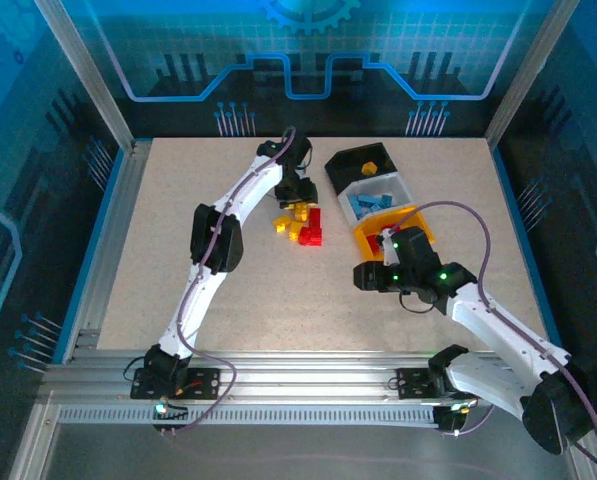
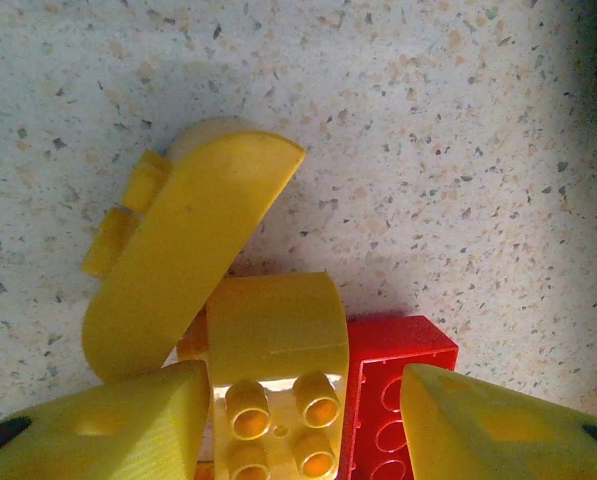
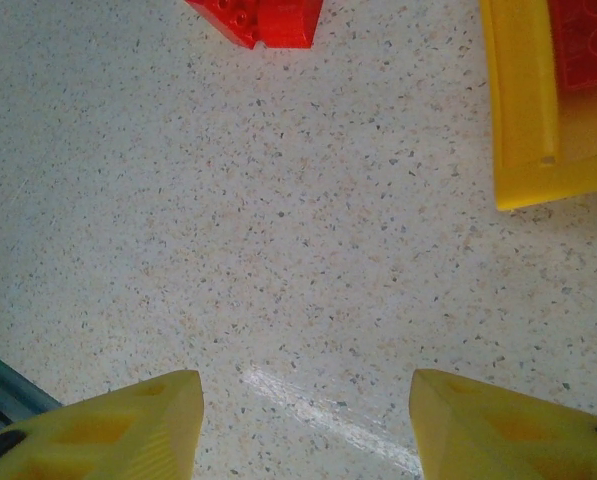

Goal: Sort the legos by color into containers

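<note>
The yellow brick point(image 2: 278, 390) lies between the fingers of our left hand point(image 2: 303, 400), which stands partly open astride it, gripping nothing yet. A red brick point(image 2: 393, 370) sits just beside it, and a curved yellow piece point(image 2: 188, 250) lies just ahead. We judge it bound for the black bin point(image 1: 363, 162). Our right hand point(image 3: 303, 400) hovers open and empty over the tabletop point(image 3: 278, 250), with the yellow bin point(image 3: 528, 120) ahead to its right.

Your right pincer point(image 3: 303, 430) stands with its two yellow fingers point(image 3: 128, 425) spread apart at the bottom of the view, speckled desk point(image 3: 278, 230) showing between them. At the top edge you see a red lego point(image 3: 268, 18) lying on the desk, cut off by the frame. In the upper right corner sits the yellow container point(image 3: 523, 110), with a red brick point(image 3: 586, 45) inside it.
</note>
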Robot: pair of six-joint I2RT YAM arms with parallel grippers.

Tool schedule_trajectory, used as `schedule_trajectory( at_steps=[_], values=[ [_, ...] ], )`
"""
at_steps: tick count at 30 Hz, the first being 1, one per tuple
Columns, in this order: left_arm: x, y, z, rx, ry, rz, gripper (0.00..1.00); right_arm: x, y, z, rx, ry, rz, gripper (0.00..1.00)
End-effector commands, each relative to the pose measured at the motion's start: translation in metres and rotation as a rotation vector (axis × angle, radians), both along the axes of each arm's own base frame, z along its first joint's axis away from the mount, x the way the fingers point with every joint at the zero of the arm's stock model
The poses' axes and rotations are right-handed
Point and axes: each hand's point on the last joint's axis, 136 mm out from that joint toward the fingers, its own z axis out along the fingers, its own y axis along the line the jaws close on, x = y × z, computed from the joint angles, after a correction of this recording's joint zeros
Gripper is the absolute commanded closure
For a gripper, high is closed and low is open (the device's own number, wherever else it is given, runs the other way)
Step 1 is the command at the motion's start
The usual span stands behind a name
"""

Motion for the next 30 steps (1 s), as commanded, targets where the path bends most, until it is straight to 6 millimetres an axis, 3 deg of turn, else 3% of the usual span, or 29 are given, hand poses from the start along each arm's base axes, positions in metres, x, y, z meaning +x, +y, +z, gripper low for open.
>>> schedule_trajectory(
  at_steps=[1, 7, 14, 21, 30],
  values=[
    [-0.011, 0.006, -0.028, 0.042, 0.077, 0.012, 0.48, 0.003, 0.005, 0.009, 0.009, -0.015, 0.027, 0.42],
    [-0.025, 0.013, -0.034, 0.081, 0.116, -0.007, 0.5, 0.01, 0.011, 0.009, 0.023, -0.013, 0.043, 0.42],
    [-0.035, 0.023, -0.028, 0.13, 0.113, -0.039, 0.55, 0.014, 0.015, 0.013, 0.027, -0.026, 0.052, 0.43],
    [-0.04, 0.025, -0.024, 0.123, 0.123, -0.051, 0.67, 0.015, 0.021, 0.015, 0.021, -0.042, 0.061, 0.43],
    [-0.041, 0.034, 0.0, -0.027, 0.121, 0.032, 0.69, 0.028, 0.024, 0.031, 0.011, -0.092, 0.054, 0.42]
  ],
)
